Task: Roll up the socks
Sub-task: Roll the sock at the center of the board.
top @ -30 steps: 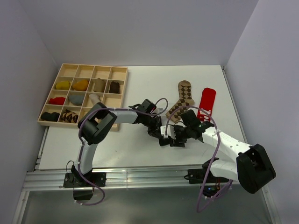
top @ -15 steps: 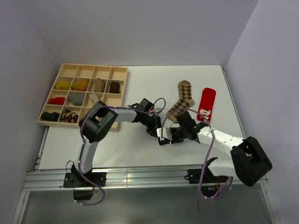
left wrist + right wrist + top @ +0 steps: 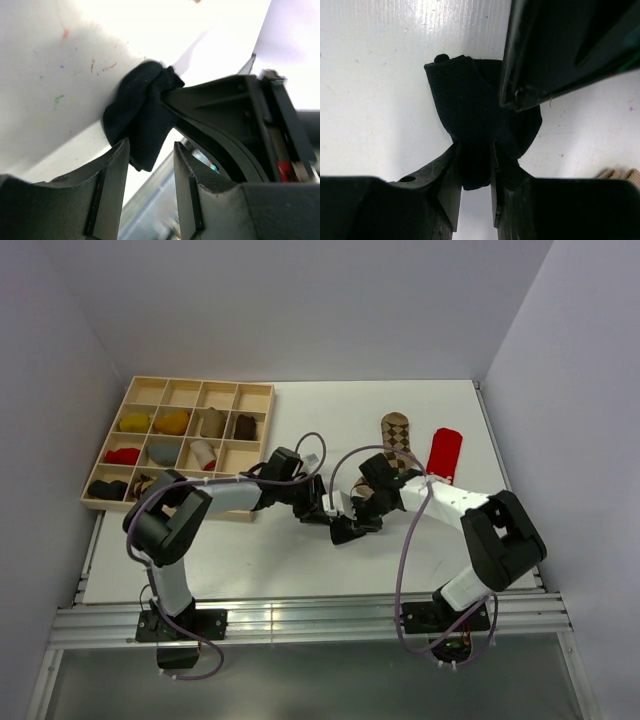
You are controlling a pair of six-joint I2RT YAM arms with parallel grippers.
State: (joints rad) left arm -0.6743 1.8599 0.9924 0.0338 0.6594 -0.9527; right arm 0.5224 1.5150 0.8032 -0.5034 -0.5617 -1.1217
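Note:
The black sock [image 3: 467, 95] is bunched into a small bundle on the white table [image 3: 250, 560]. My right gripper [image 3: 475, 150] is shut on the bundle's near end. My left gripper [image 3: 150, 147] is open, its fingers [image 3: 112, 185] apart, with only the tip of the black sock [image 3: 142, 120] reaching between them. From above, the left gripper [image 3: 322, 512] and right gripper [image 3: 352, 520] meet over the black sock [image 3: 345, 534]. The argyle sock [image 3: 397, 430] lies flat behind, partly hidden by the right arm. The red sock [image 3: 443, 453] lies flat beside it.
A wooden tray [image 3: 185, 382] with compartments stands at the back left, holding several small sock bundles. Grey walls close in the table on the left, back and right. The right arm stretches across the argyle sock's lower part.
The left gripper has opened and let go of the black bundle. The right gripper has closed on it. Both grippers and the bundle have shifted left, and the right arm has stretched out further.

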